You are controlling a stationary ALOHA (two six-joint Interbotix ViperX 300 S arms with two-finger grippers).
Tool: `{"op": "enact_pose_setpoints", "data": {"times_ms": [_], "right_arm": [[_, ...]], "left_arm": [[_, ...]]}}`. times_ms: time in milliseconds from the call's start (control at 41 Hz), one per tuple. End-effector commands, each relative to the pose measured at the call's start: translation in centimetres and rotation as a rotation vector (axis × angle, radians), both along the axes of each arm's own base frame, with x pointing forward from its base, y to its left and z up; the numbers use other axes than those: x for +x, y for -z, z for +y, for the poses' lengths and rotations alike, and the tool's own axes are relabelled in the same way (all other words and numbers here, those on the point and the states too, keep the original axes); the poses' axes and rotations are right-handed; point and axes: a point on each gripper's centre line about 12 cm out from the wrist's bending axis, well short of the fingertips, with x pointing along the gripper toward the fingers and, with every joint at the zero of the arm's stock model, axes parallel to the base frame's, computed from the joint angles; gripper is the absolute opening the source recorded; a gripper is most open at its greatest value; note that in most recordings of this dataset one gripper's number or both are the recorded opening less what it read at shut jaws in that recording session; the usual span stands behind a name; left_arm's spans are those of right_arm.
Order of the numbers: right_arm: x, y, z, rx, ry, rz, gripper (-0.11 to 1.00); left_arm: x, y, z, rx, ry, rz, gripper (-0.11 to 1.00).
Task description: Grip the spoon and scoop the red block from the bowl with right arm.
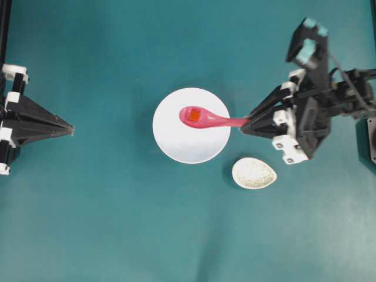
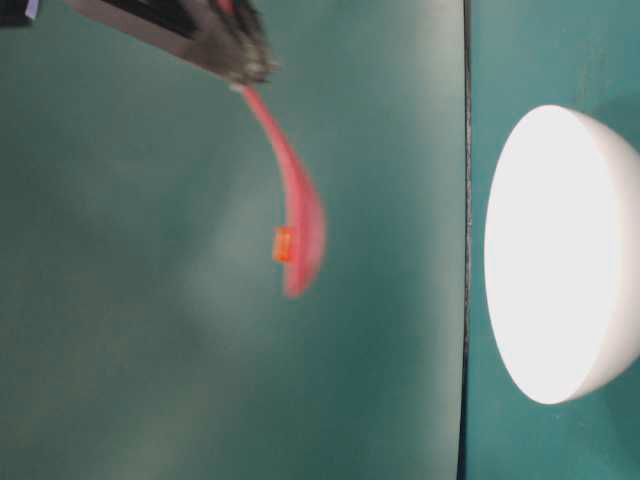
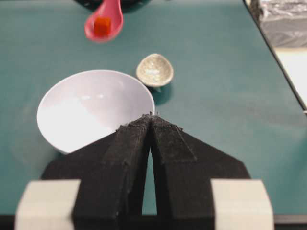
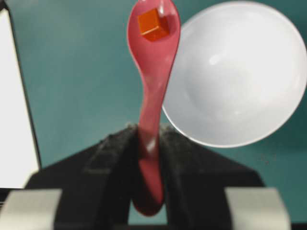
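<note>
My right gripper (image 1: 245, 124) (image 4: 147, 130) is shut on the handle of the pink spoon (image 1: 205, 117) (image 4: 151, 72). The spoon is lifted level above the white bowl (image 1: 191, 147) (image 4: 235, 76). In its scoop lies the red block (image 1: 194, 116) (image 4: 153, 24) (image 3: 102, 25). The table-level view shows the spoon (image 2: 300, 215) hanging clear of the bowl (image 2: 560, 255), with the block (image 2: 284, 244) in it. The bowl looks empty in both wrist views. My left gripper (image 1: 70, 127) (image 3: 151, 116) is shut on nothing, far left of the bowl (image 3: 96, 103).
A small speckled beige oval dish (image 1: 254, 173) (image 3: 154, 70) sits on the teal table just right of and below the bowl, under the right arm's reach. A pale surface (image 4: 14, 105) lies beyond the table's edge.
</note>
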Motion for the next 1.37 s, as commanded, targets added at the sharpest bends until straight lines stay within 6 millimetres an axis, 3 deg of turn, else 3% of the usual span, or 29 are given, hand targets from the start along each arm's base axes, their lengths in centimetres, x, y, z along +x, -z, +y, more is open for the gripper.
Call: {"op": "enact_pose_setpoints", "data": {"times_ms": [0,1343], "right_arm": [[-0.47,-1.38,0.01,-0.007,-0.003,-0.045,0.22],[0.39,-1.26,-0.07,0.000,0.004,-0.031,0.22]], "left_arm": [[0.33,-0.98,-0.07,-0.004,0.002,-0.024,0.00],[0.43,-0.48,-0.07,0.018,0.004,-0.002,0.00]]}}
